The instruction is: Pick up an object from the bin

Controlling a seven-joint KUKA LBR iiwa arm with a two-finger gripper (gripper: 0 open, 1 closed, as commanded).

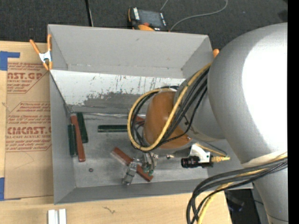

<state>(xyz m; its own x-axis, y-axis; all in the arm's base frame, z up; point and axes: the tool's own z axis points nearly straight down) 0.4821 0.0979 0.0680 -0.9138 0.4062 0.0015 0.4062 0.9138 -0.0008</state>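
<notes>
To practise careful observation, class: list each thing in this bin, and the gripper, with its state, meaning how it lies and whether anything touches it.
gripper: down low in the bin, on its near side.
red-brown stick: flat, slanted, beside the gripper.
dark green stick: flat, alone, untouched.
left sticks: flat, side by side, along the left wall.
</notes>
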